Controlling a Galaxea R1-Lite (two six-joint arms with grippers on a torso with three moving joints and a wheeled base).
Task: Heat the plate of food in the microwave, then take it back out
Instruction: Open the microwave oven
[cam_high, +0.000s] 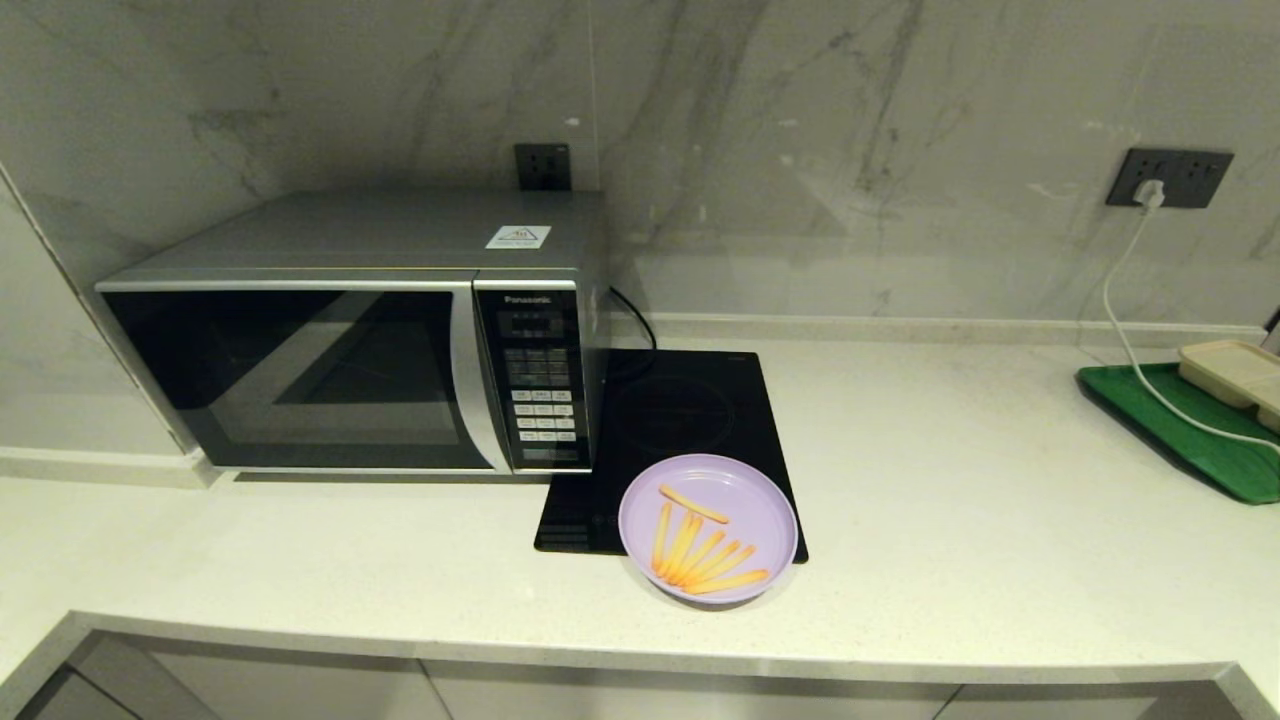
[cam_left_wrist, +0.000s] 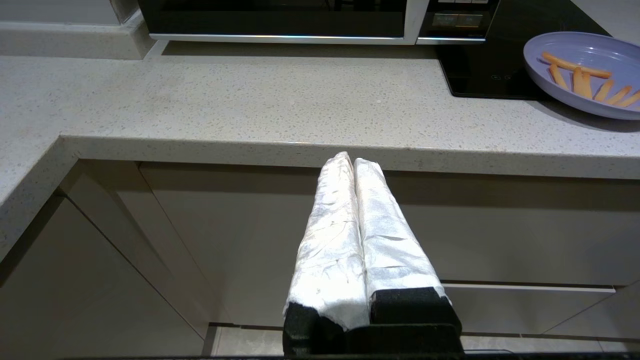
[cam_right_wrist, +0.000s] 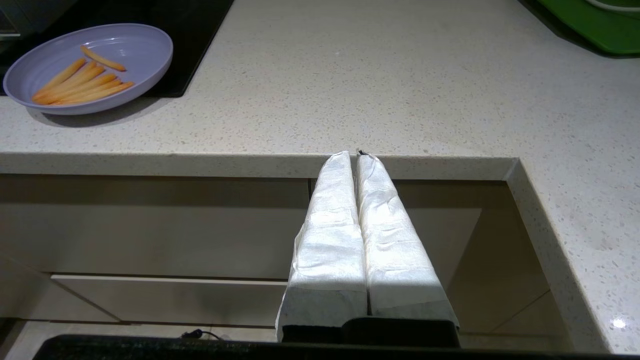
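Observation:
The lilac plate of food (cam_high: 708, 527) holds several thin orange fries and rests half on the front right corner of the black hob, half on the counter. It also shows as the plate (cam_left_wrist: 587, 70) and the plate (cam_right_wrist: 90, 65) in the wrist views. The silver microwave (cam_high: 350, 330) stands at the left with its dark glass door closed. My left gripper (cam_left_wrist: 352, 161) hangs below the counter's front edge, shut and empty. My right gripper (cam_right_wrist: 354, 157) hangs likewise below the edge further right, shut and empty. Neither arm shows in the head view.
A flat black induction hob (cam_high: 680, 420) lies right of the microwave. A green tray (cam_high: 1190, 425) with a beige rectangular tray (cam_high: 1235, 375) sits at the far right, crossed by a white cable (cam_high: 1125, 330) from the wall socket. Cabinet fronts (cam_left_wrist: 200, 240) run under the counter.

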